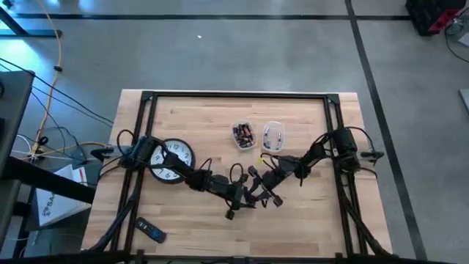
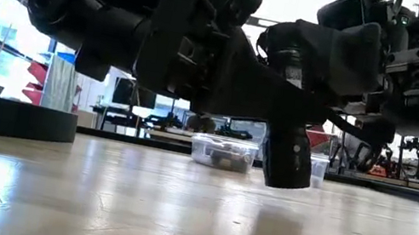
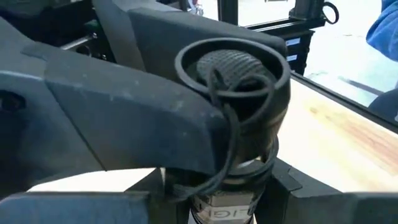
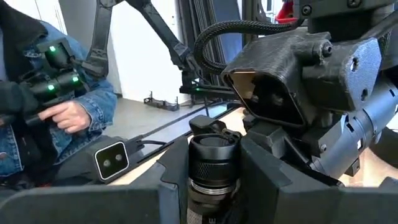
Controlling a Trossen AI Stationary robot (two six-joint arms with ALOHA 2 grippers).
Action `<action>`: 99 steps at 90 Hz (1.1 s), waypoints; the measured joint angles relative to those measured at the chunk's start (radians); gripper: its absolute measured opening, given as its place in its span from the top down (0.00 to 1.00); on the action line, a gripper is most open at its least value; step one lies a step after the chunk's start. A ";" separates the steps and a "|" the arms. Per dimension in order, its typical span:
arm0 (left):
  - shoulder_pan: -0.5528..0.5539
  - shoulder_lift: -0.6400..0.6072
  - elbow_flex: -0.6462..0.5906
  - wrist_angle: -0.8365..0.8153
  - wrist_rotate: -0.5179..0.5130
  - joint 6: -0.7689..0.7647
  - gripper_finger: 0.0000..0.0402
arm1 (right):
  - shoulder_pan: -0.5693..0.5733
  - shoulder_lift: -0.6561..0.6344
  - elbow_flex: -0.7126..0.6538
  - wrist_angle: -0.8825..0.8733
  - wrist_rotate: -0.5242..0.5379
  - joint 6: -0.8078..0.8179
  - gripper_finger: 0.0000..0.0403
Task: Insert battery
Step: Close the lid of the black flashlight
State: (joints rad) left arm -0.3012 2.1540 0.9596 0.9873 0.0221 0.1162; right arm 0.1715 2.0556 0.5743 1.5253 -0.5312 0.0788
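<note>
Both arms meet over the middle of the table. A black ribbed flashlight (image 4: 211,163) stands between the fingers of my right gripper (image 1: 265,181), its ringed end pointing up. My left gripper (image 1: 248,188) is shut on a grey cylinder with pale lettering (image 3: 225,210). It looks like the same flashlight's other end, but I cannot tell for sure. Spare batteries lie in a clear tub (image 1: 243,135) behind the grippers. In the low view both grippers hang just above the wood. My left gripper pinches the grey lettered barrel (image 3: 217,213) between its two fingers, with the fingers lying across it. The barrel runs on toward the right arm's wrist, and its far end is in view between the right gripper's fingers. My right gripper pinches the flashlight's ribbed end cap between its two fingers, which lie across the flashlight. The ringed end points up between the fingers. It looks clear of the table.
A second clear tub (image 1: 272,136) stands beside the battery tub. A round wall clock (image 1: 173,161) lies under the left arm, and a black remote (image 1: 151,232) lies near the front left edge. A person in a denim sleeve (image 4: 68,118) holds controllers beyond the table.
</note>
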 joint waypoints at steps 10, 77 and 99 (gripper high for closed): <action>0.000 0.000 0.000 0.003 -0.002 0.000 0.75 | 0.000 0.000 0.000 0.001 0.000 0.007 0.81; -0.050 0.000 -0.017 -0.003 -0.146 -0.059 0.75 | 0.036 0.000 0.002 -0.080 0.088 -0.011 0.81; -0.083 0.000 -0.018 -0.008 -0.214 -0.065 0.75 | 0.062 0.000 0.002 -0.101 0.154 -0.049 0.81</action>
State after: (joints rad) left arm -0.3845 2.1536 0.9417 0.9797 -0.1917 0.0510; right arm 0.2331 2.0552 0.5758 1.4239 -0.3776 0.0295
